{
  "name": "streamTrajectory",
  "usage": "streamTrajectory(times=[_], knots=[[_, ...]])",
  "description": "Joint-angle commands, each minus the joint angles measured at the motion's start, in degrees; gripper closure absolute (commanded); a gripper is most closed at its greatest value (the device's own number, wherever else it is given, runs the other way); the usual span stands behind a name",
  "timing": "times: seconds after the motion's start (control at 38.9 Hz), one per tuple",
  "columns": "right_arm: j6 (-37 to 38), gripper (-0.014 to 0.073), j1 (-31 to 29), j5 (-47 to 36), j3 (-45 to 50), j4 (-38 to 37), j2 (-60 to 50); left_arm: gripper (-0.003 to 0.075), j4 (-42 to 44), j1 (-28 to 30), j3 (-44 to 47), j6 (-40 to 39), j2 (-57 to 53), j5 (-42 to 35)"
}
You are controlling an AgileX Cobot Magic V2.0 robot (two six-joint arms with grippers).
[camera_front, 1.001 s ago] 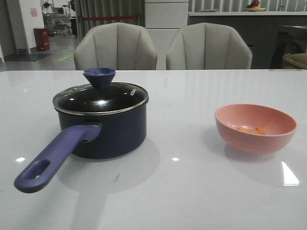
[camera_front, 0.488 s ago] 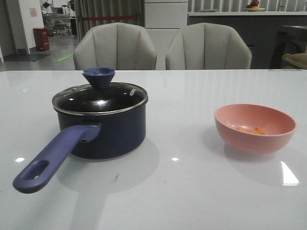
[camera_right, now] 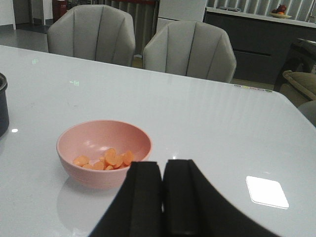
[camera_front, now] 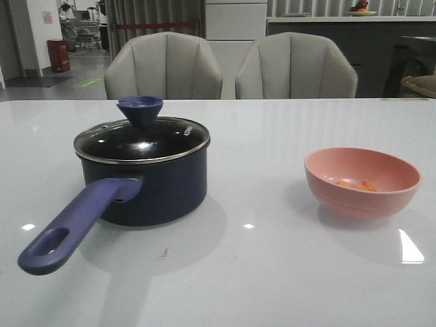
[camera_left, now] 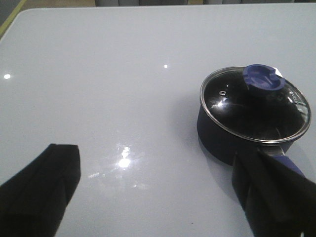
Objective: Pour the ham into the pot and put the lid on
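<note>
Lid (camera_front: 141, 142) sits on pot (camera_front: 146, 180), ham (camera_front: 355, 184) in pink bowl (camera_front: 362, 181) on worktop (camera_front: 259, 259).
Left fingers (camera_left: 39, 182) spread wide, empty; right fingers (camera_right: 145, 197) closed together, empty.

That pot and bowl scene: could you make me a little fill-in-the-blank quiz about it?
1. The lid sits on the ____.
2. The ham lies in a ____ bowl.
3. The left gripper has its fingers spread ____.
4. The right gripper has its fingers pressed ____.

Missing words: pot; pink; open; shut
</note>
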Motion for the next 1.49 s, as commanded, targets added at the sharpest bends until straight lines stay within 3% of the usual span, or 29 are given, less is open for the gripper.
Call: streamTrajectory(times=[0.0,0.28,0.54,0.92,1.46], knots=[[-0.31,0.0447,-0.32,-4.38,-0.32,-0.68,-1.14,0.005,-1.73,-0.32,-7.26,-0.16,5.32,0.72],[-0.31,0.0447,-0.32,-4.38,-0.32,-0.68,-1.14,0.005,-9.68,-0.42,-23.33,-0.16,26.43,12.06],[-0.31,0.0447,-0.33,-4.38,-0.32,-0.68,-1.19,0.0052,-9.57,-6.96,-33.64,-2.91,39.33,12.54],[-0.31,0.0447,-0.33,-4.38,-0.32,-0.68,-1.19,0.0086,5.84,-22.31,-51.52,-17.32,59.41,16.67],[-0.31,0.0447,-0.33,-4.38,-0.32,-0.68,-1.19,0.0086,10.06,-24.29,-68.0,-26.87,76.08,26.96]])
